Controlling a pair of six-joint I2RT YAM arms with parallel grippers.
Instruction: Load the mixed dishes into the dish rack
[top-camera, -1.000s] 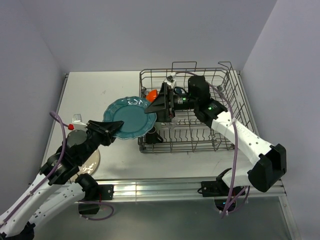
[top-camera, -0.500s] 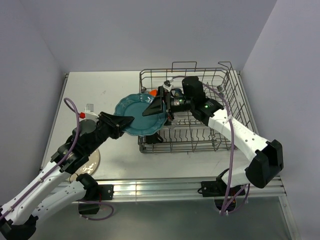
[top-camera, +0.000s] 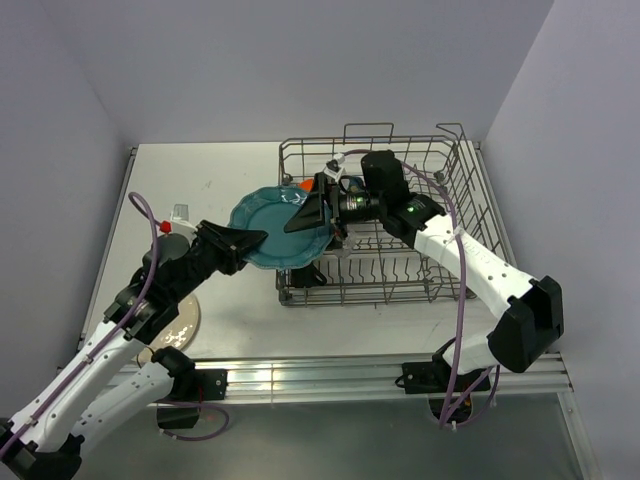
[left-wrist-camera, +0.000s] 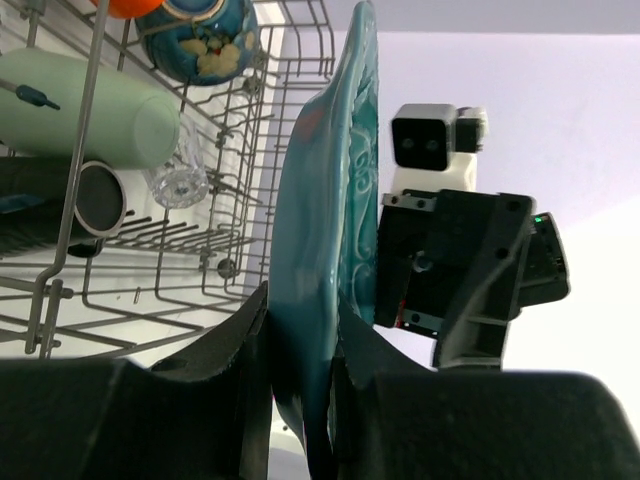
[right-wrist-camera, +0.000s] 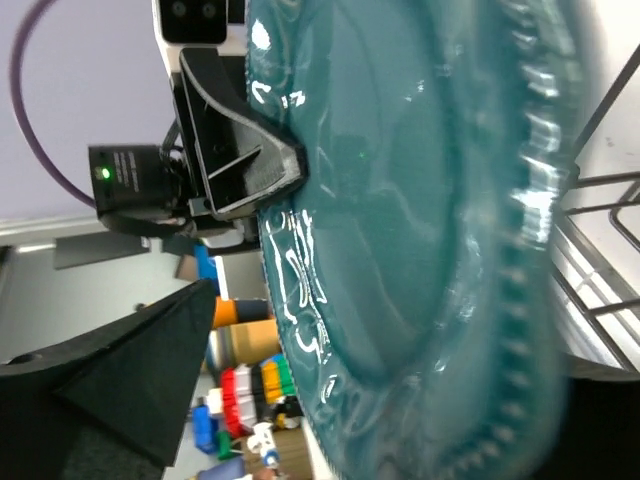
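Note:
My left gripper (top-camera: 248, 243) (left-wrist-camera: 300, 335) is shut on the rim of the teal scalloped plate (top-camera: 283, 230) (left-wrist-camera: 325, 200) and holds it in the air, tilted, at the left end of the dish rack (top-camera: 400, 205). My right gripper (top-camera: 303, 213) is open at the plate's far rim. One finger (right-wrist-camera: 130, 385) stands apart from the plate's face (right-wrist-camera: 420, 220); the other is hidden behind it. In the rack lie the orange bowl (left-wrist-camera: 130, 5), blue bowl (left-wrist-camera: 195, 40), pale green mug (left-wrist-camera: 90, 110), clear glass (left-wrist-camera: 180, 185) and dark brown mug (left-wrist-camera: 95, 200).
The cream plate (top-camera: 183, 322) lies on the table at the near left, partly under my left arm. The rack's raised wire handles (top-camera: 368, 130) stand at its far side. A wall closes the table's right side.
Over the last second my left gripper carried the teal plate a little to the right at the rack's left end, and my right gripper barely moved at its rim. Almost nothing moved in the last half second.

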